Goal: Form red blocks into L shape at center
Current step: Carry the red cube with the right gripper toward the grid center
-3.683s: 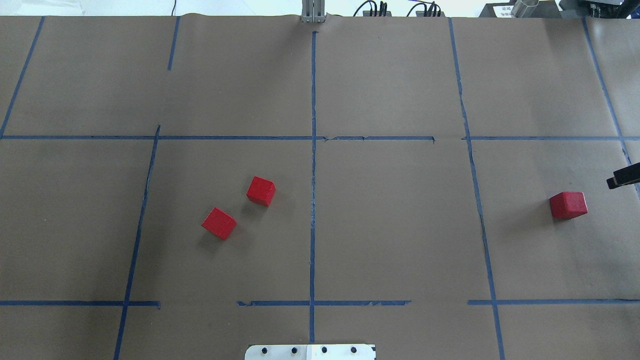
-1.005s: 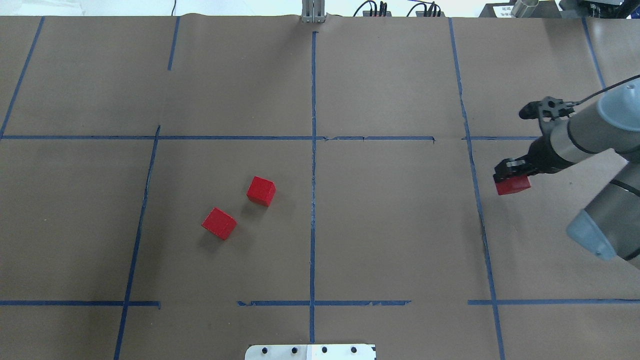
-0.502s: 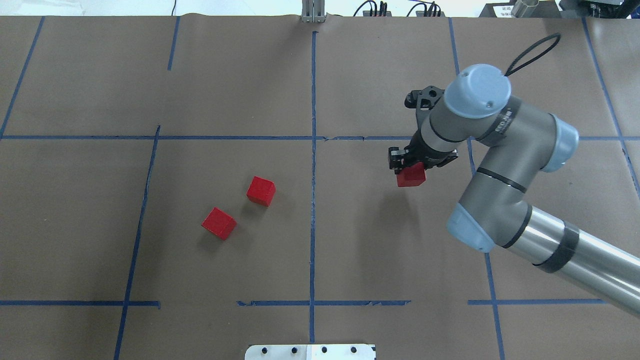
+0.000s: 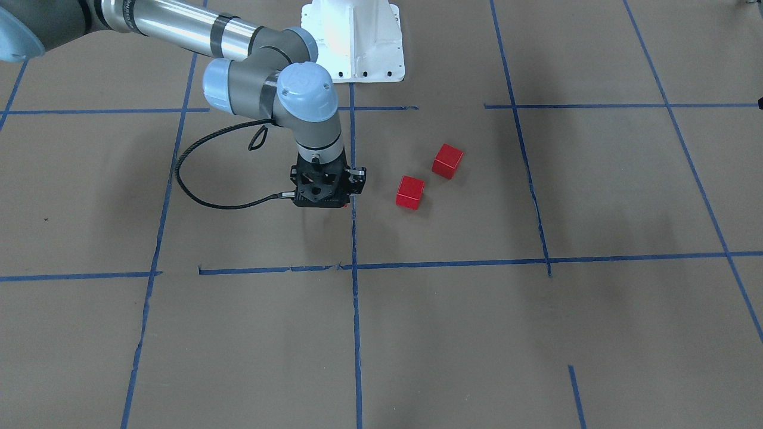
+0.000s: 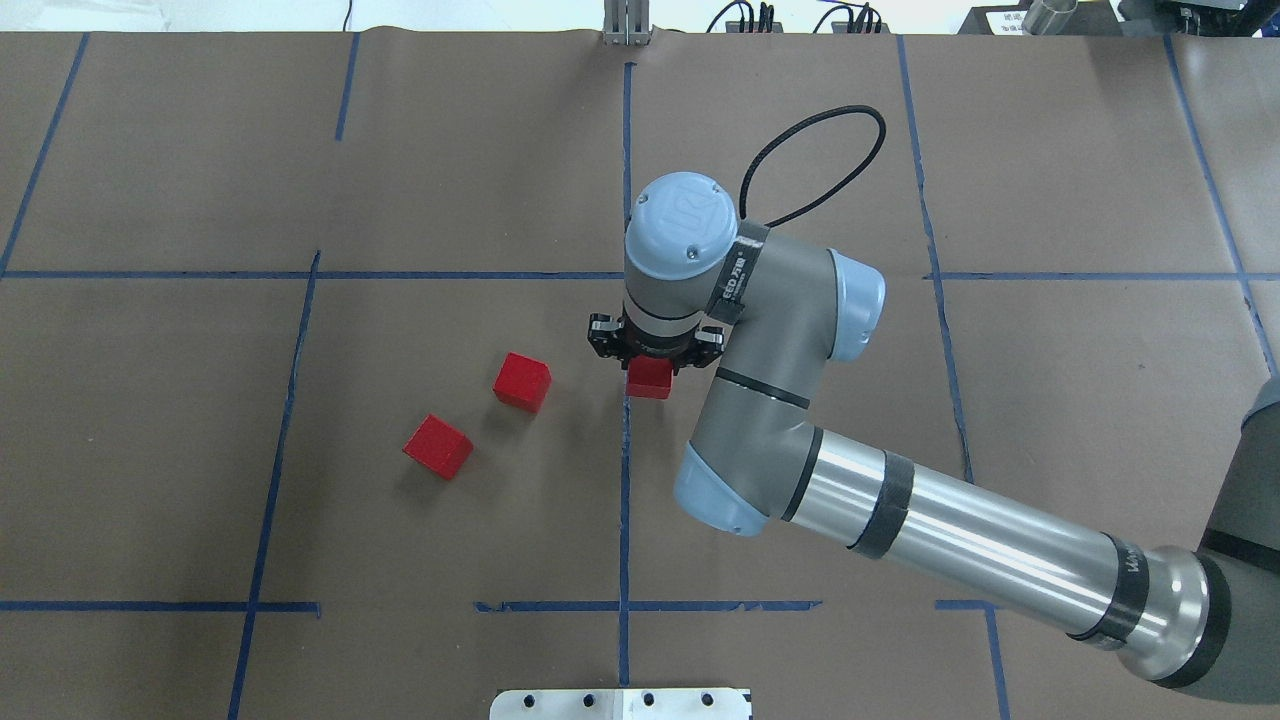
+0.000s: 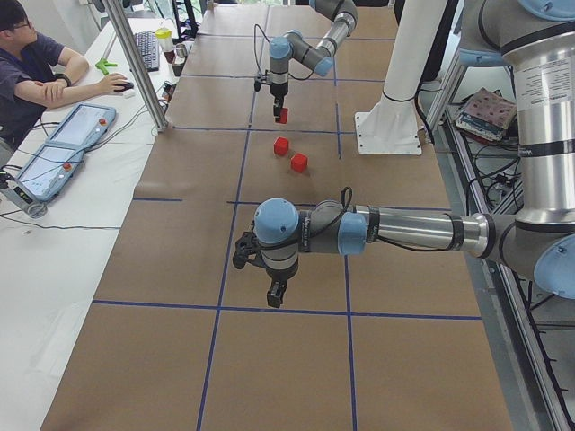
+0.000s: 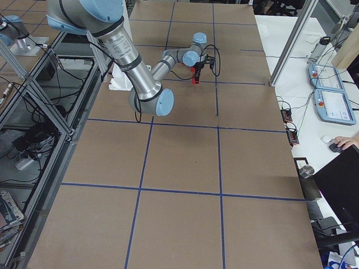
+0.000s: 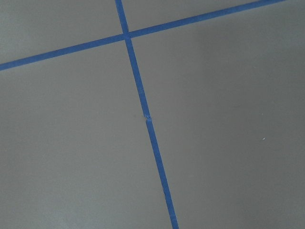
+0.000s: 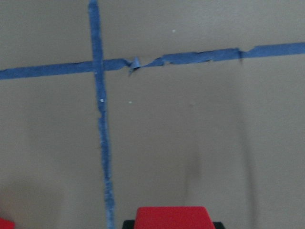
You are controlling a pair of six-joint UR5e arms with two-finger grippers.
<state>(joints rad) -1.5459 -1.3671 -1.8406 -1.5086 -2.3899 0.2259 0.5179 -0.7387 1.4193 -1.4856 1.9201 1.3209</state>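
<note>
Fingers of our right gripper [image 5: 652, 368] clamp one red block [image 5: 650, 384], edges square to the tape line [image 5: 626, 150]; our left gripper [image 6: 277, 293]: empty; whether open, we cannot tell.

Brown paper table [image 5: 150, 150], blue tape lines [image 5: 628, 130], seated operator [image 6: 31, 67]

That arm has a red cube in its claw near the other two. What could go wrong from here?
The right gripper holds the carried block by just two sides; it could slip or land twisted. The nearest loose block and the farther block sit turned at angles and apart, so the set-down might bump them or leave no clean L.
</note>
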